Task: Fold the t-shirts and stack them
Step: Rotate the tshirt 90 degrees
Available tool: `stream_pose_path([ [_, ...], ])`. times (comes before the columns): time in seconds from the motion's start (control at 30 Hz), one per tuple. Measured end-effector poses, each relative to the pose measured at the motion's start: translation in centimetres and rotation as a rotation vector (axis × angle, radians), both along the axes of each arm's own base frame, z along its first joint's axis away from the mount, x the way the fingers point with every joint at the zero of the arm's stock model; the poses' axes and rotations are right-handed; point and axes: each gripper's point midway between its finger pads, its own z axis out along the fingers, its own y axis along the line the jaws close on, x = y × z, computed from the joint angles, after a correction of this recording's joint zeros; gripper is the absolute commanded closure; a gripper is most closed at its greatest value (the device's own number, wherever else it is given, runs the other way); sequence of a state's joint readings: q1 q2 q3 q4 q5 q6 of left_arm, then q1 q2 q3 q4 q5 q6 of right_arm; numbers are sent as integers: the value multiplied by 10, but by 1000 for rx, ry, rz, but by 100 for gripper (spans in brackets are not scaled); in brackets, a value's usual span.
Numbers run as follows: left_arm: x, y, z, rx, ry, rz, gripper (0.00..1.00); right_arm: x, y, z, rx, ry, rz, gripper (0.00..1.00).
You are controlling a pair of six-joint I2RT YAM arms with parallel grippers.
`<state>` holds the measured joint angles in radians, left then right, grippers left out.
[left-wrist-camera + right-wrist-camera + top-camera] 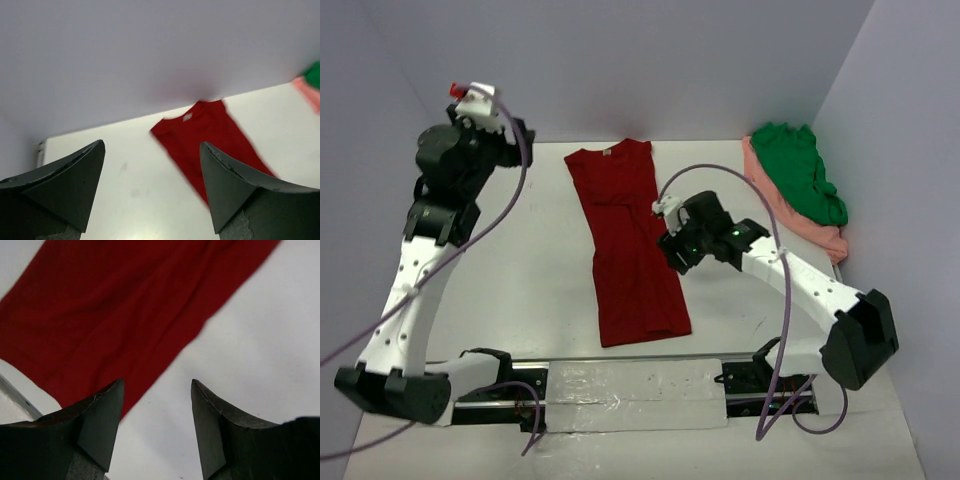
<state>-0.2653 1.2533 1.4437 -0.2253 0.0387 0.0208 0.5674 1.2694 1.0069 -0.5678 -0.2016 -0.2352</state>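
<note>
The dark red t-shirt (632,250) lies as a long narrow strip down the middle of the white table (530,270), its pale neck label at the far end. A bright green t-shirt (798,170) sits crumpled on a salmon pink one (823,236) at the back right corner. My right gripper (672,243) hovers open over the red shirt's right edge, nothing between its fingers; in the right wrist view the right gripper (157,381) has the red t-shirt (125,305) just ahead. My left gripper (520,140) is raised at the back left, open and empty. The left wrist view has the left gripper (152,144) looking across at the red t-shirt (210,130).
Grey walls (650,60) close the table at the back and on both sides. The arms' base rail (630,385) runs along the near edge. A purple cable (760,200) loops over the right arm. Bare table (260,340) lies right of the red shirt.
</note>
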Motion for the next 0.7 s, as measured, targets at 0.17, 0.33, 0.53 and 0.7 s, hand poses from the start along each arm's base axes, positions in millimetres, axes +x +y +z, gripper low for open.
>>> stream_pose_path([
  [0.17,-39,59,-70,84,125,83,14,-30,25,-41,-162,70,120,37],
  [0.33,-70,84,-173,132,396,93,14,-55,43,-60,-248,89,220,37],
  [0.53,-86,78,-186,126,432,29,14,-82,61,-78,-334,80,327,37],
  [0.7,-92,80,-204,106,471,17,14,-97,68,-94,-405,75,384,37],
])
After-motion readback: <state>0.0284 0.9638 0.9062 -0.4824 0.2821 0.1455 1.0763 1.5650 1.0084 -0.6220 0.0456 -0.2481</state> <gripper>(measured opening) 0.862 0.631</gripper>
